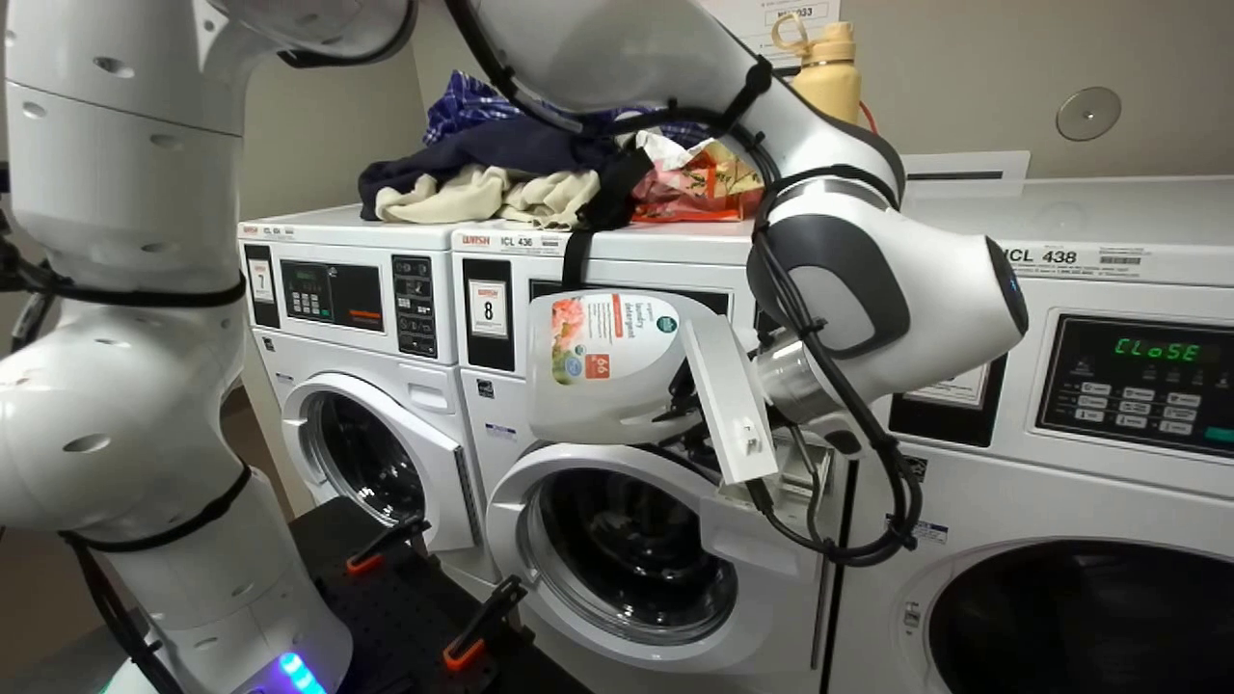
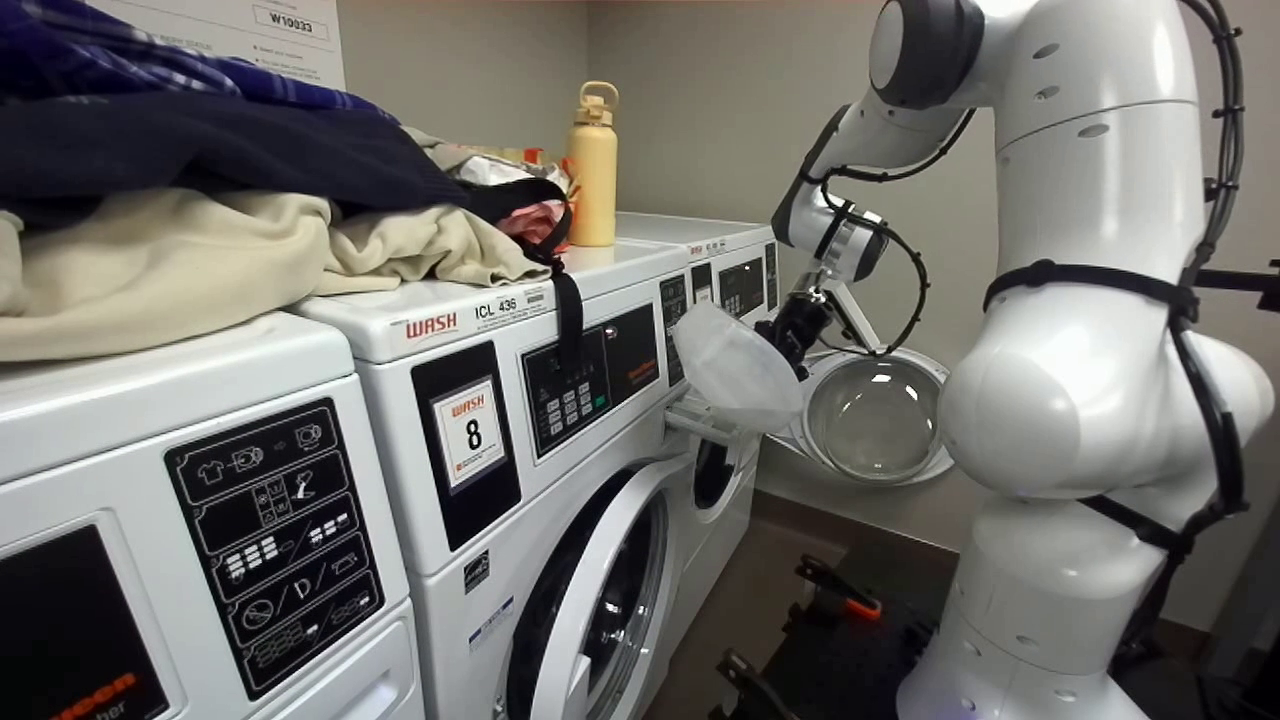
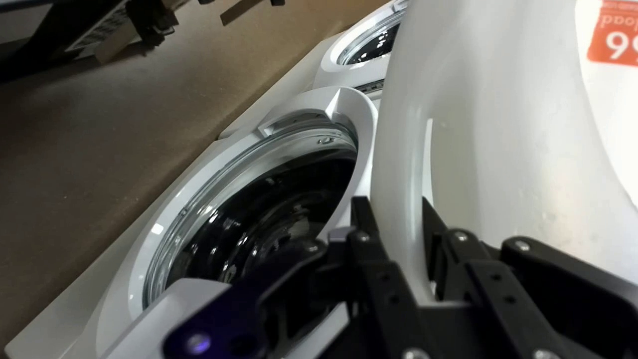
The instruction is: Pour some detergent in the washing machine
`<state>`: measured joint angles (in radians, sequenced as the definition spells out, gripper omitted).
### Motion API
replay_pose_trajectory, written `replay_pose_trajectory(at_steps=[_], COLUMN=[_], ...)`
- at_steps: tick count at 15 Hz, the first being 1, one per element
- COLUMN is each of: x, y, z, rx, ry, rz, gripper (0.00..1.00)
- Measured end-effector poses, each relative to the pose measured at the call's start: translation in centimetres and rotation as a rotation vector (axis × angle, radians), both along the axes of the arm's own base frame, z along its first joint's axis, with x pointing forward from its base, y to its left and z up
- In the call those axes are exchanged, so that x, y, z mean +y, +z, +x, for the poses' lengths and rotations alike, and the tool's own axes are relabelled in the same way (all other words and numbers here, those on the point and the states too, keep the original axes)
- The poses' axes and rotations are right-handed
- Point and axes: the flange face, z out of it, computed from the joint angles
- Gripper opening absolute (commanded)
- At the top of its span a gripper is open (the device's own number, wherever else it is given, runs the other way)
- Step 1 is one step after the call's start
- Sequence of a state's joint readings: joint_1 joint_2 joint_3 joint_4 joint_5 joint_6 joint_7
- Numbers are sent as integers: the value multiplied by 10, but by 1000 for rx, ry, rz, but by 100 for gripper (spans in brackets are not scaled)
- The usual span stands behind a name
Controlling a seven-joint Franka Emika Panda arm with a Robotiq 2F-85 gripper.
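Clamping handle of detergent jug in gripper, holding it sideways before washing machine, at one o'clock from open drawer in an exterior view. Already lifted, apparently pouring or nearly so, without visible stream; yet to be righted.

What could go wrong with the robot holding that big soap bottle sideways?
Two things, maybe. The gripper pinches just the handle, so the detergent jug might twist or slip. Also, the jug is tipped near the open drawer of washing machine 8. I can't see its mouth, but if it isn't lined up, detergent could drip outside the drawer.
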<state>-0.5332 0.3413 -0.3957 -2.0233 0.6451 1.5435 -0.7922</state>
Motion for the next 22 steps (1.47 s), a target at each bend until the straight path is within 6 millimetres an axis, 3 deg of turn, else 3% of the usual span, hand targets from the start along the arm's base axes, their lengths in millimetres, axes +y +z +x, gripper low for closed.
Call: replay_pose_trajectory(at_steps=[8, 22], x=[-2, 27], y=[-23, -49], z=[-32, -72], rx=[39, 74], ry=[-65, -221], rz=[90, 307], gripper=[9, 9])
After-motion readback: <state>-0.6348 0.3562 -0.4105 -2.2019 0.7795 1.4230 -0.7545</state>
